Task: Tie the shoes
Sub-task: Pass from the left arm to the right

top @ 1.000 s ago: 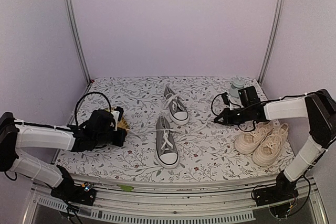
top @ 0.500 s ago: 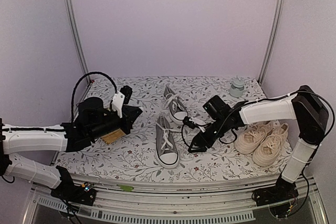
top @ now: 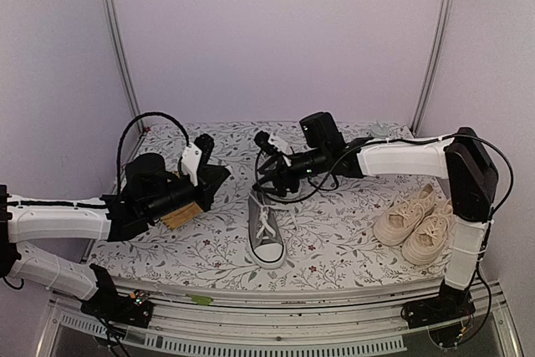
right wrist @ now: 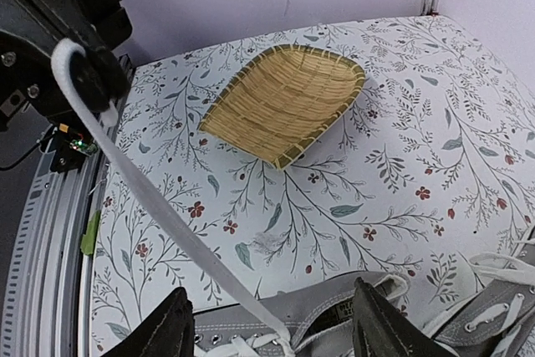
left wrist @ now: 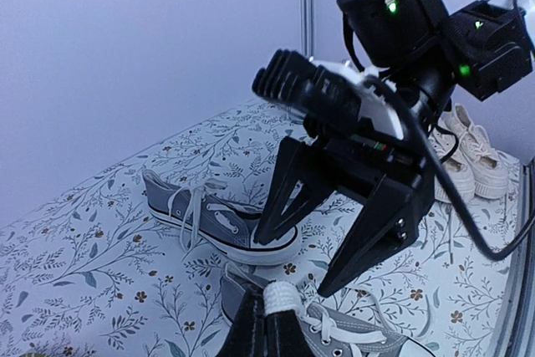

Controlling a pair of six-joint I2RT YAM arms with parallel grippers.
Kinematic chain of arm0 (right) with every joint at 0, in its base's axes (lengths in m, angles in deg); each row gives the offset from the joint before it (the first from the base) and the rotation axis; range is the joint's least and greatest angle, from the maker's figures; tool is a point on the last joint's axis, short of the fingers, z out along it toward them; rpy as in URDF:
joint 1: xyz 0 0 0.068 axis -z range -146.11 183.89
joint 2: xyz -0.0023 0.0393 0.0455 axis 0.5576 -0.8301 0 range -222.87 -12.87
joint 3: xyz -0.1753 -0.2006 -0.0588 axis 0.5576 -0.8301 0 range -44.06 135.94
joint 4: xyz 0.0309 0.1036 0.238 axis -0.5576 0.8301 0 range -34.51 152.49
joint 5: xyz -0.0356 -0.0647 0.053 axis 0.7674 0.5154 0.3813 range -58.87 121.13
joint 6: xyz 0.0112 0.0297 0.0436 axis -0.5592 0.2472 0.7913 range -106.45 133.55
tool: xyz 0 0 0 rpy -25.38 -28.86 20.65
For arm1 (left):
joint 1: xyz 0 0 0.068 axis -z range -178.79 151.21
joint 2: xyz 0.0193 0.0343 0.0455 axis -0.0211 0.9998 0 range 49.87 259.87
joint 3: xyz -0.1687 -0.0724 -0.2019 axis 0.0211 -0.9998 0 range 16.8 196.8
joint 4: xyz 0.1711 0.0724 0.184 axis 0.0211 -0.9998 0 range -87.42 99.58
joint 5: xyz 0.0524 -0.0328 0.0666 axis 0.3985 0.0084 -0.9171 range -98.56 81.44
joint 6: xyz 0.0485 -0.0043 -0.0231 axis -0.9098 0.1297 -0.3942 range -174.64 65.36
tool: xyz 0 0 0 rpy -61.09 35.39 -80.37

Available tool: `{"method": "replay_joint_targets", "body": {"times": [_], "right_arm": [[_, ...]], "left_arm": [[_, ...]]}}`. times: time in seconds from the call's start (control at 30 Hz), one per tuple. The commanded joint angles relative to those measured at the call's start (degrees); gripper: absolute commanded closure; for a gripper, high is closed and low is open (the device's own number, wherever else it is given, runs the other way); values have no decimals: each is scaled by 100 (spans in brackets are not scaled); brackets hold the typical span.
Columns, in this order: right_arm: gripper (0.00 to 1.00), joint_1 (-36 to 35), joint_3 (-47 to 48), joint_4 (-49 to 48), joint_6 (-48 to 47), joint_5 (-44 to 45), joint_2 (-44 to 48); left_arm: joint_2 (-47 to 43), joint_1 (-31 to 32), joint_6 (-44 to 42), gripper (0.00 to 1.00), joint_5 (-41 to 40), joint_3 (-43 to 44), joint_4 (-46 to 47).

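Observation:
Two grey shoes lie mid-table: the near shoe (top: 266, 230) points toward me, and the far shoe (left wrist: 219, 225) is mostly hidden behind the right arm in the top view. My left gripper (top: 214, 180) (left wrist: 269, 323) is shut on the end of a white lace (right wrist: 159, 206), which runs taut to the near shoe (right wrist: 334, 317). My right gripper (top: 267, 180) (right wrist: 276, 334) hovers open just above that shoe's heel, with the lace passing between its fingers and nothing gripped. The cream pair (top: 416, 223) (left wrist: 468, 144) sits at the right.
A bamboo basket (right wrist: 288, 102) (top: 177, 217) lies on the floral cloth at the left, partly under my left arm. A small pale jar (top: 379, 130) stands at the back right corner. Metal posts (top: 117, 48) frame the back wall.
My right gripper has swung left from beside the cream pair to above the grey shoes and has opened. The left gripper has lifted and moved right, keeping hold of the lace.

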Motion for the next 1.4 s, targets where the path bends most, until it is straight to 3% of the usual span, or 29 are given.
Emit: {"method": "replay_joint_targets", "body": {"times": [0.0, 0.13, 0.33, 0.43, 0.57, 0.7, 0.87, 1.1, 1.13, 1.27, 1.37], "right_arm": [[36, -63, 216, -344, -298, -398, -559], [38, -68, 293, -459, -288, -467, -755], [53, -69, 301, -468, -246, -536, -896], [66, -70, 303, -508, -231, -534, -945], [75, -73, 392, -512, -237, -542, -965], [97, -69, 384, -463, -237, -418, -900], [99, 88, 147, -549, -96, -292, -602], [99, 167, -213, -817, 32, -352, -415], [99, 165, -240, -831, 8, -324, -412], [99, 169, -318, -886, -162, -420, -372], [99, 185, -386, -974, -293, -469, -324]], "left_arm": [[93, 70, -151, 100, -22, 178, 235], [124, 72, -160, 100, -32, 194, 240], [160, 70, -185, 100, -48, 228, 225], [151, 72, -188, 100, -31, 229, 238], [134, 76, -222, 100, -48, 222, 272], [78, 71, -165, 100, -11, 142, 284], [248, 69, -84, 100, 98, -484, 516], [1876, 374, -941, 100, 1386, -199, 483], [2007, 447, -1106, 96, 1501, -82, 354], [1962, 553, -1707, 45, 2021, 219, -440], [1592, 486, -2108, 35, 2135, 435, -1388]]}}
